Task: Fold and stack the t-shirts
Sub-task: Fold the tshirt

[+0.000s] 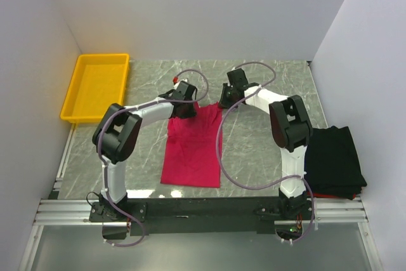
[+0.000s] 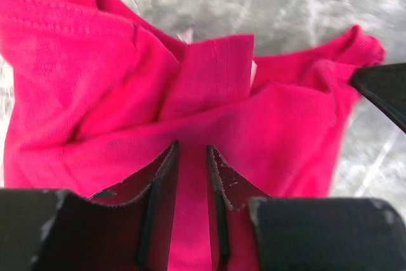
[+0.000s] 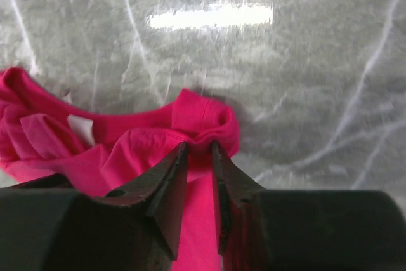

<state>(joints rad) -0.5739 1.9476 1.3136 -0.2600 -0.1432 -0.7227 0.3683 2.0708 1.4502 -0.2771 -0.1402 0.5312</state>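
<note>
Lying folded into a block at the near right of the grey marbled tabletop (image 1: pixel 260 150), just beside the right arm's base, is a plain black soft-cloth t-shirt (image 1: pixel 333 157). Between the two arms the plain crimson-pink soft-cloth t-shirt (image 1: pixel 190 153) lies as a long narrow panel. Its near hem is flat on the tabletop and its far end is bunched.

At that far end the left gripper (image 2: pixel 192 150) is drawn narrow, with a ridge of pink cloth pinched between its fingers. The right gripper (image 3: pixel 200 148) is likewise narrow, clamped on a rolled lip of the same shirt near the collar. Far left, well apart from all this, sits the rectangular yellow plastic tray (image 1: pixel 103 56).

The risk, as I judge it, lies in those two holds. Each bites a thin, crumpled fold rather than a clean edge, so a pull towards the near hem may slip one side free and drop the fold askew. Uneven travel of the two arms would twist the panel. Layers caught together may drag the lower cloth along and undo the narrow shape. The grippers also stand close to each other, and converging paths could bring them into contact.
</note>
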